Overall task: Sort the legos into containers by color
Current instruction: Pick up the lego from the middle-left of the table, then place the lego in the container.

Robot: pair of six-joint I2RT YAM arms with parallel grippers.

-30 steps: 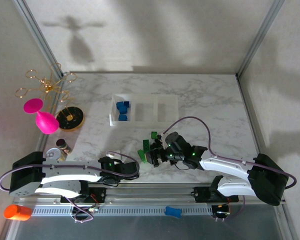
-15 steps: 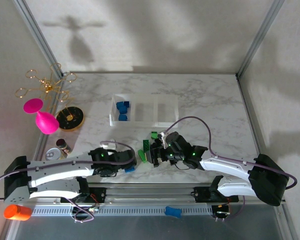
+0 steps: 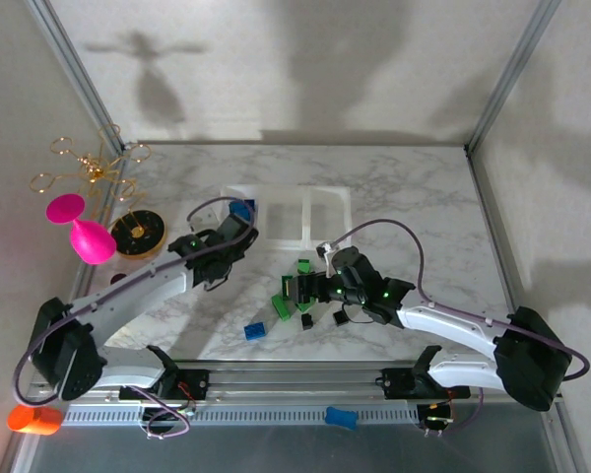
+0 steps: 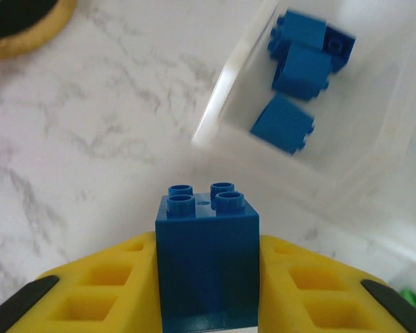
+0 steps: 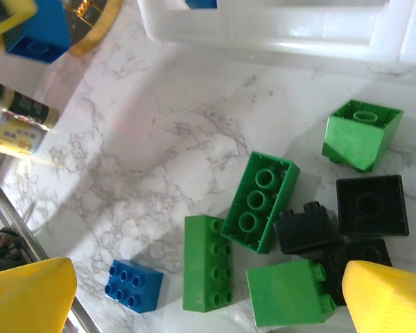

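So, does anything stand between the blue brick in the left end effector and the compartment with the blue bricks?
Nothing visible does. Only bare marble table lies between the blue brick held in the left end effector and the near rim of the open compartment.

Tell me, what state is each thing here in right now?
Left gripper: jaws shut on held blue brick.
Right gripper: jaws open, empty.
Containers: left compartment holds sorted blue bricks.
Green and black bricks: loose on table.
Stray blue brick: loose on table.

Marble table (image 3: 414,187), pale shadowed walls (image 3: 374,59), seemingly metal-framed.
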